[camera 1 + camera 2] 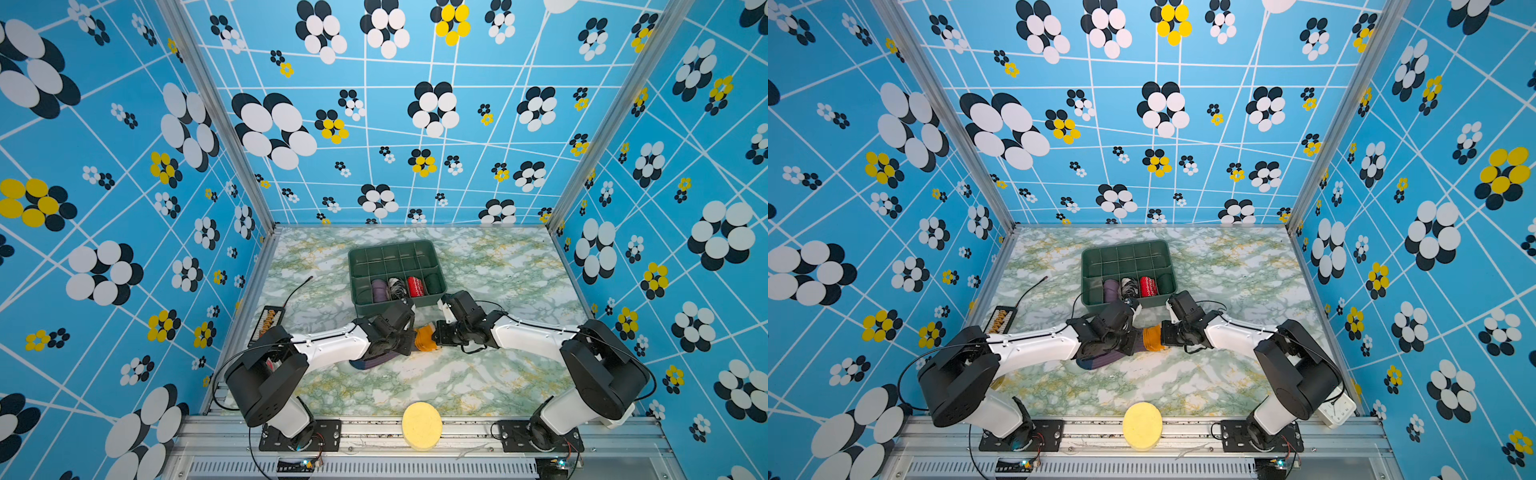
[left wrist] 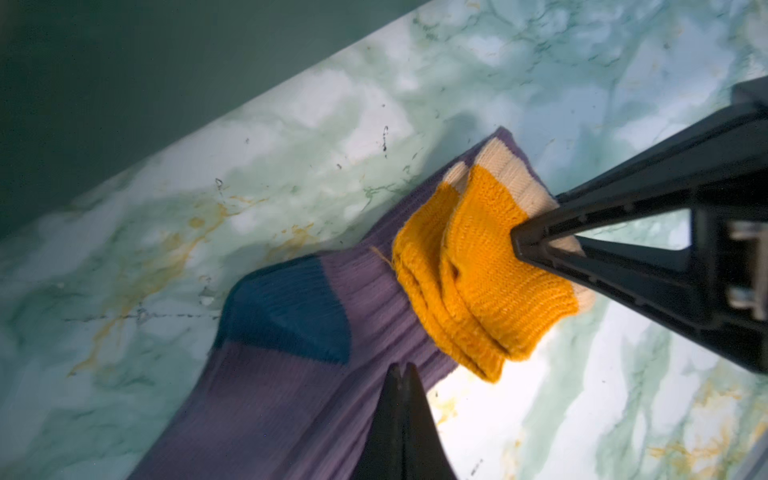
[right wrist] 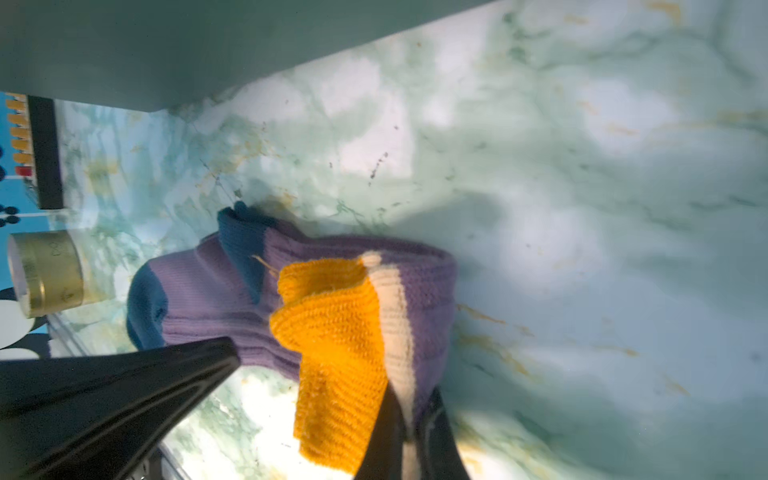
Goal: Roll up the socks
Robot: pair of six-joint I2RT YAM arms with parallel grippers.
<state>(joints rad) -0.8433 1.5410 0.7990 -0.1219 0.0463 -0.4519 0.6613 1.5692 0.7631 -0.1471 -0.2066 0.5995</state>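
The socks [image 1: 372,363] lie in the middle of the marble table, purple ribbed knit with dark blue patches [image 2: 286,311] and an orange cuff [image 1: 424,337] folded over. My right gripper [image 3: 409,411] is shut on the cuff end, with the white stripe and purple knit pinched between its fingers; the left wrist view shows its fingertips [image 2: 517,243] biting the orange cuff [image 2: 478,270]. My left gripper [image 2: 401,368] is shut, tips together against the purple leg of the socks [image 2: 270,395], nothing between them. In both top views the two grippers meet over the socks [image 1: 1100,360].
A green divided bin [image 1: 374,309] stands just behind the grippers, holding a purple roll [image 1: 379,289], a black-and-white bundle [image 1: 397,287] and a red bundle [image 1: 415,286]. A yellow round sponge [image 1: 422,424] lies on the front rail. A black device with an antenna [image 1: 268,322] sits at the left edge.
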